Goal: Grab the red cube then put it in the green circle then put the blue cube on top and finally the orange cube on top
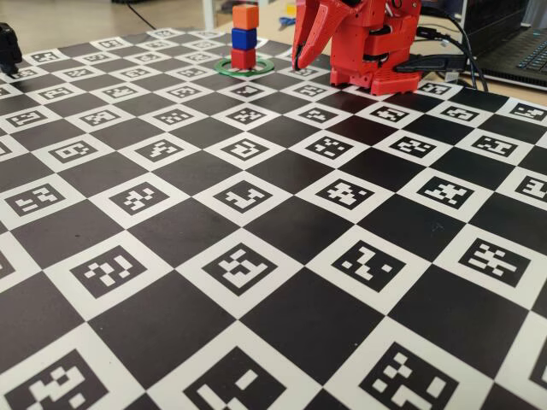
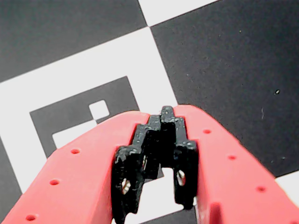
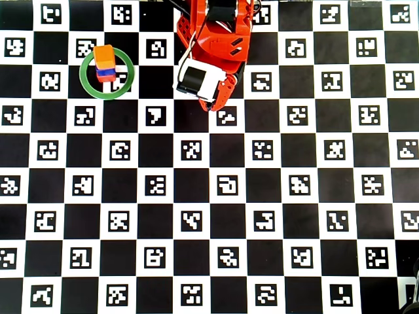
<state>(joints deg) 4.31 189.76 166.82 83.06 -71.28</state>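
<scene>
— Three small matte cubes stand in one tower: the solid red cube (image 1: 243,59) at the bottom, the deep-blue cube (image 1: 244,38) on it, the bright-orange cube (image 1: 245,16) on top. Where is the tower from the claw?

— In the fixed view it stands to the left of the red two-finger claw (image 1: 297,66), near but apart. In the overhead view it is also left of the claw (image 3: 211,106) and a little higher in the picture.

— And the thin flat green ring (image 3: 87,83)?

— It lies around the foot of the tower, flat on the black-and-white checker board with printed markers (image 1: 256,256).

— How is the claw?

— Closed and empty. In the wrist view its black pads (image 2: 140,154) meet at the tip, with only the board under them.

— The arm?

— The red robot arm (image 3: 219,33) is folded behind the claw, at the far edge of the board.
</scene>
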